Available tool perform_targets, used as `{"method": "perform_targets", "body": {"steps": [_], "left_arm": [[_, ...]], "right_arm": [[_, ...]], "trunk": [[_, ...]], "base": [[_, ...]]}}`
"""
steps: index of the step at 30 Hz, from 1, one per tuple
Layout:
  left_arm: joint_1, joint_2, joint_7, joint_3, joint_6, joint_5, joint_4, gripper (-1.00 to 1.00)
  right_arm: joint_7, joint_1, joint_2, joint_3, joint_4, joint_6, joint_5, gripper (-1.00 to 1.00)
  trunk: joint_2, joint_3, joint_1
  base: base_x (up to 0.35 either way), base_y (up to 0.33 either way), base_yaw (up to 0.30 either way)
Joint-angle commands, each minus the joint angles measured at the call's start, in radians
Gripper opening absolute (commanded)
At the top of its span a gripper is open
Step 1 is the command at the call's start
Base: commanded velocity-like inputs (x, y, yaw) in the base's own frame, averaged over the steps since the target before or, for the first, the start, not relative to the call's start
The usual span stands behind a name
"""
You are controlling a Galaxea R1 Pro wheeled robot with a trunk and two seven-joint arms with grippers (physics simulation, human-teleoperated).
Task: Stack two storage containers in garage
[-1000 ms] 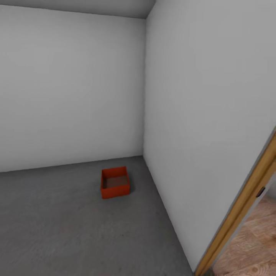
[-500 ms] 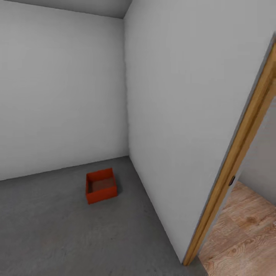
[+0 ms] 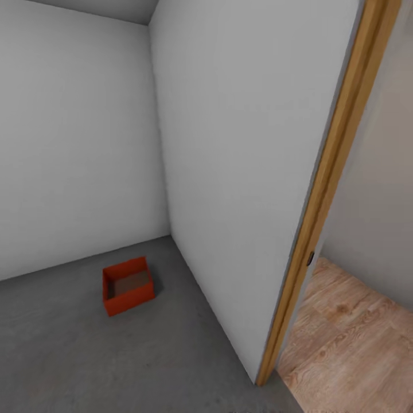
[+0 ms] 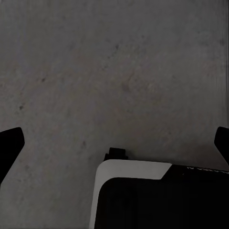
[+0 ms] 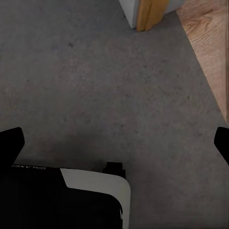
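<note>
One orange-red storage container (image 3: 128, 285) sits empty on the dark grey concrete floor (image 3: 115, 355) of the garage, close to the corner of two pale grey walls. The second container is out of view. In the left wrist view my left gripper (image 4: 114, 143) is open, its dark fingertips (image 4: 9, 145) far apart over bare concrete and holding nothing. My right gripper (image 5: 114, 143) is likewise open and empty above the concrete, near the foot of the door frame (image 5: 149, 14).
A pale grey wall (image 3: 241, 172) ends at a wooden door frame (image 3: 321, 195) on the right. Beyond it lies light wood-plank flooring (image 3: 350, 344) of another room. Open concrete stretches between me and the container.
The head camera has swung to the right, so the container and corner sit further left in the picture and more of the doorway and wood floor shows. The container itself has not moved.
</note>
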Motion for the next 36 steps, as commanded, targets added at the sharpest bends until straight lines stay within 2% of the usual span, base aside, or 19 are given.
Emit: {"method": "perform_targets", "body": {"steps": [1,36], "left_arm": [[-0.002,0.000,0.000,0.007,-0.008,0.001,0.004,1.00],[-0.002,0.002,0.000,0.007,-0.006,0.001,0.004,1.00]], "right_arm": [[0.002,-0.002,0.000,-0.007,0.005,-0.007,0.008,1.00],[0.002,-0.002,0.000,-0.006,0.005,-0.007,0.008,1.00]], "trunk": [[-0.002,-0.002,0.001],[-0.002,-0.020,0.001]], "base": [[0.000,0.000,-0.296],[0.000,0.000,-0.281]]}}
